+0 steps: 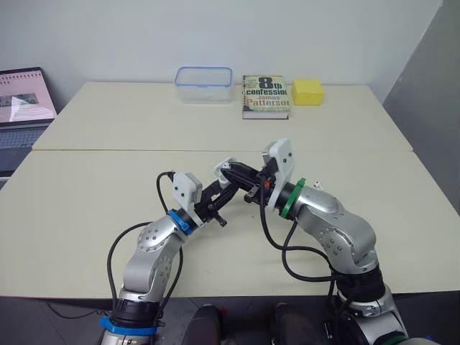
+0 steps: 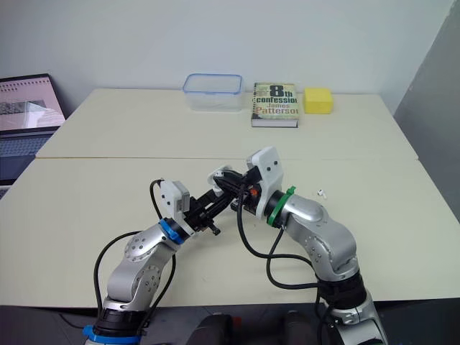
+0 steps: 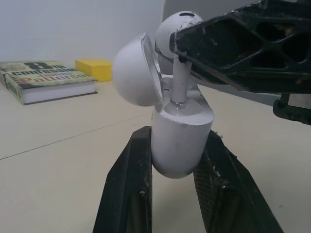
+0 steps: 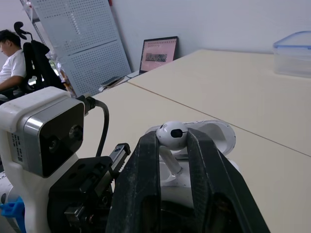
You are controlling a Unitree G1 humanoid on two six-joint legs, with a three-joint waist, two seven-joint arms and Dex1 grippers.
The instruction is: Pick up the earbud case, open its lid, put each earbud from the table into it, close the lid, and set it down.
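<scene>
The left gripper (image 3: 176, 138) is closed on the earbud case (image 3: 183, 119), its two black fingers (image 3: 127, 184) pressed against opposite sides of the white body and holding it upright, well above the table (image 1: 108, 187). The case's lid (image 3: 130, 77) stands swung open, tipped back on the side away from the right gripper (image 4: 173, 139). That gripper meets the left one tip to tip from the opposite side, and its fingers pinch an earbud (image 3: 168, 30) by the round head. The earbud's stem points down and its tip sits in the opening of the case, while the head is clear above the rim. A second earbud (image 2: 321, 192) lies on the table on the outer side of the right arm, beside the wrist and well apart from both sets of fingertips. Far beyond the two grippers, along the back edge of the table, stand a clear container (image 1: 204, 84) with a blue rim, a paperback book (image 1: 265, 95) just beside it, and a yellow block (image 1: 307, 92) next to the book. Off to the left gripper's outer side an open laptop (image 1: 25, 108) sits past the table edge. In the right wrist view a seated person (image 4: 12, 63) shows behind the left wrist, next to a white pegboard (image 4: 77, 43).
</scene>
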